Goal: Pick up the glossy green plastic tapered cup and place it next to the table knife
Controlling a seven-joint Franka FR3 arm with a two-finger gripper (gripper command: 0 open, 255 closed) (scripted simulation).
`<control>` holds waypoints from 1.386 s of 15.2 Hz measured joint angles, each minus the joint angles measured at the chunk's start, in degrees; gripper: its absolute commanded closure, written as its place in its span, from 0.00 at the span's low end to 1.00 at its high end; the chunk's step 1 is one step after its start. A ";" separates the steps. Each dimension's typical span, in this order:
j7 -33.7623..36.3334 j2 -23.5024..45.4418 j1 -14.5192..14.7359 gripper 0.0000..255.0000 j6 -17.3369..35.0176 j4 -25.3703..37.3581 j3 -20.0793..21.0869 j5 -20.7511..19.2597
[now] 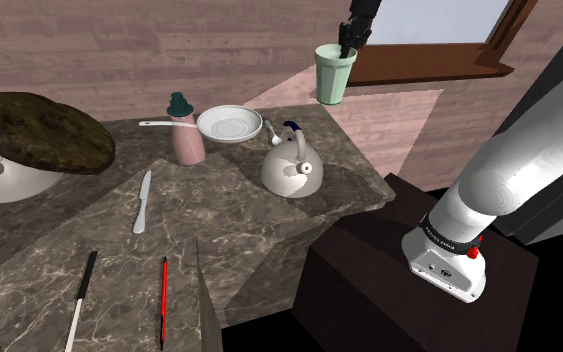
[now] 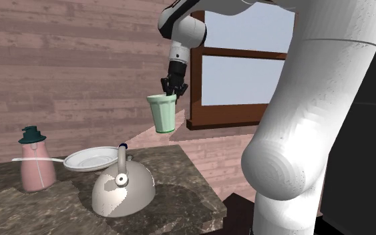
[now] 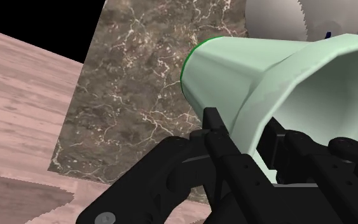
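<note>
- The job now is to carry the cup over to the table knife and set it down beside it.
- The cup is pale green. It hangs high in the air, upright, near the window and well apart from the knife.
- The knife lies flat on the desk, toward the shoulder view's left.
- To do it well, I think the cup should stay up high while it moves. The kettle, the plate and the pink bottle stand along the way.
- Then it should come down slowly on a bare bit of desk just beside the knife, not on top of it.
- The gripper should let go only when the cup's bottom sits on the desk, so it does not tip.
- The gripper is squeezed nearly closed on the cup's rim. One finger looks to be inside the cup and one outside. It holds nothing else.
</note>
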 measured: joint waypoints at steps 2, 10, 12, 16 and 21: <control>0.26 -0.10 0.01 1.00 -1.45 1.38 0.02 -0.06; 3.74 -0.35 1.28 1.00 -4.46 4.68 1.87 0.21; 6.51 -0.98 2.37 1.00 -4.18 4.29 3.59 0.45; 11.92 -1.29 4.59 1.00 -2.78 3.55 7.07 1.08; 18.46 0.43 7.39 1.00 -1.28 5.00 11.21 1.93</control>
